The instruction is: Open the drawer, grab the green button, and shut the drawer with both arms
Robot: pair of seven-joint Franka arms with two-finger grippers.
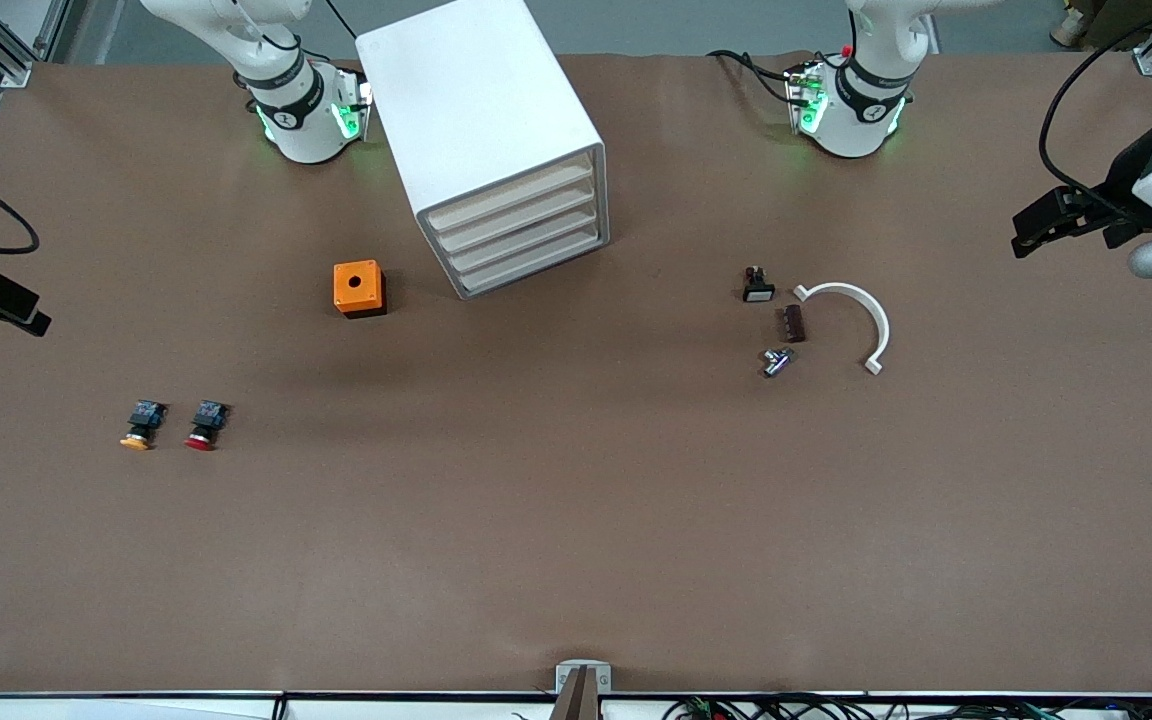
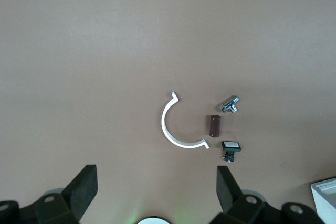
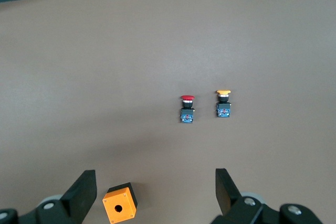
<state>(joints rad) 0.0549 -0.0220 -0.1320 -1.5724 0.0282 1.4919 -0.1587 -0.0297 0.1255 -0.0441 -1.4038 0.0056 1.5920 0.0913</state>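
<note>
The white cabinet (image 1: 481, 110) stands between the arm bases, its four cream drawer fronts turned toward the front camera. The drawer (image 1: 536, 266), the lowest one, is shut flush like the three above it. No green-capped button shows in any view. My left gripper (image 1: 1028, 236) hangs open and empty over the table at the left arm's end; its fingers (image 2: 84, 187) are wide apart in the left wrist view. My right gripper (image 1: 31, 320) hangs open and empty over the right arm's end of the table; its fingers (image 3: 227, 190) are wide apart.
An orange box (image 1: 359, 288) with a hole sits beside the cabinet. A yellow-capped button (image 1: 141, 424) and a red-capped button (image 1: 206, 425) lie nearer the camera. Toward the left arm lie a white half ring (image 1: 861, 310), a brown block (image 1: 794, 323), a metal piece (image 1: 776, 361) and a white-capped switch (image 1: 757, 286).
</note>
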